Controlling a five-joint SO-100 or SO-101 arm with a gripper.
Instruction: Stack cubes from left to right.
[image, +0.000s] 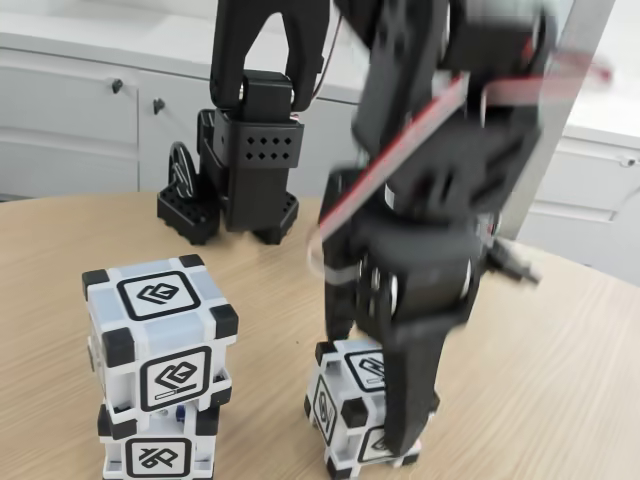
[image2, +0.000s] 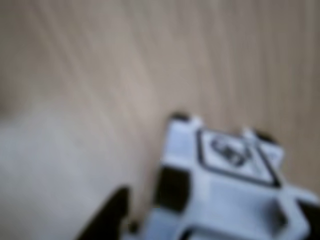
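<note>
Table: a light wooden tabletop (image: 560, 380) carries all three cubes and the arm's base.
Stack: on the left of the fixed view, one small white plastic cube with black corner blocks (image: 160, 335) sits on a second cube of the same kind (image: 155, 450), slightly turned against it.
Third cube: another white cube (image: 345, 415) stands on the table right of the stack, apart from it; the wrist view shows it blurred, low and right (image2: 225, 185).
Gripper: the black two-finger gripper (image: 385, 400) reaches down over the third cube, one finger (image: 415, 385) across its front.
Grip: motion blur smears the gripper, but it is not clamping the cube.
Background: white cabinets (image: 70, 110).
</note>
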